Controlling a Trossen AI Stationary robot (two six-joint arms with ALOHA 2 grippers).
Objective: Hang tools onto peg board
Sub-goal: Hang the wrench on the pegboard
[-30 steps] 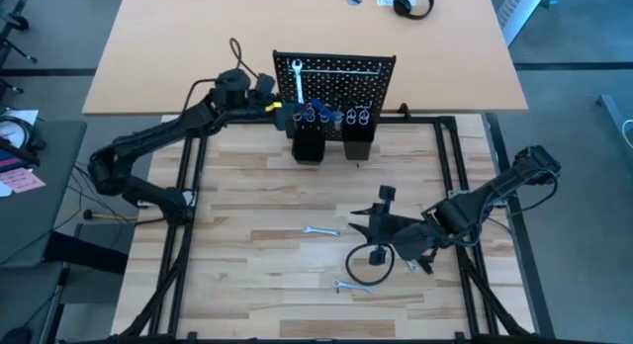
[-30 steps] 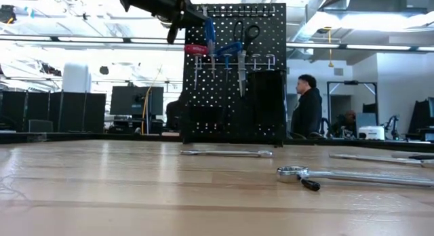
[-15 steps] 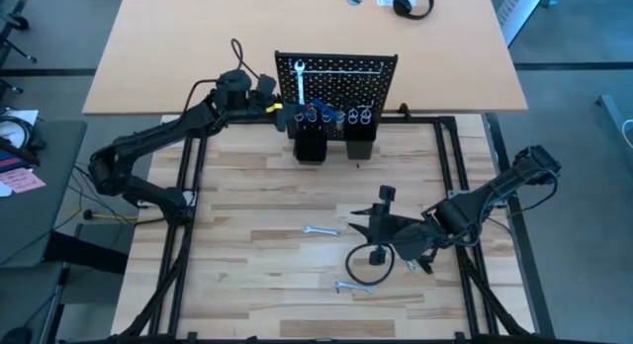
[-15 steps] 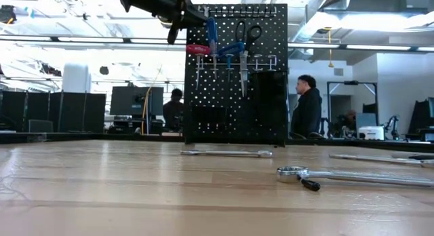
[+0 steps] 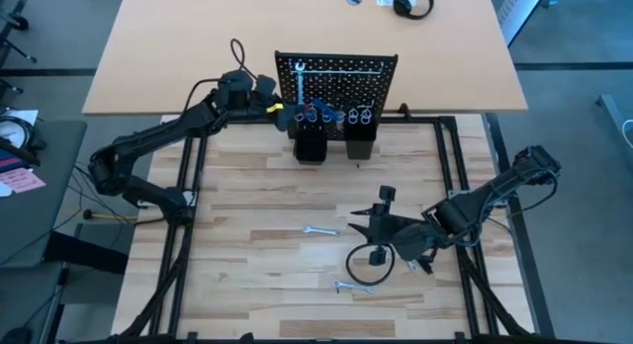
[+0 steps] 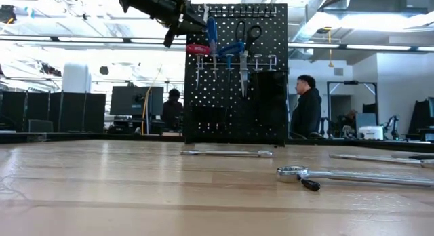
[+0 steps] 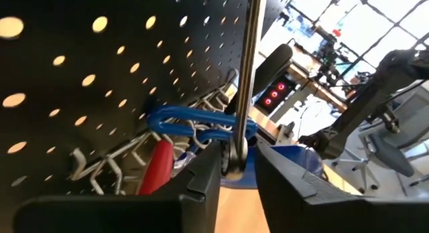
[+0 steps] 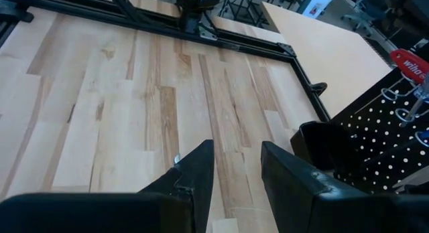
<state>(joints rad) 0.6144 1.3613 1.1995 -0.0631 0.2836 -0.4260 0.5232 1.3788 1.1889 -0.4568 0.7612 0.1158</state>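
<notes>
The peg board stands upright at the table's far edge. On it hang a silver wrench, a blue-handled screwdriver, a red-handled tool, a blue T-key and black scissors. My left gripper is level at the board's upper left. It is open, with the lower ring end of the hanging wrench between its fingers. My right gripper hovers open over the table's near right, with nothing in it. My left gripper's fingers stand on either side of the hanging wrench's lower ring end, coming level from the table's left and lying across the shaft. Whether a finger touches the wrench, I cannot tell. The wrench hangs upright from the board.
Three silver wrenches lie on the wooden table near my right gripper. Two black cups sit at the board's base. A person stands in the room behind the table.
My left gripper has opened at the board's upper left while staying in place. The silver wrench stays hanging on the board.
</notes>
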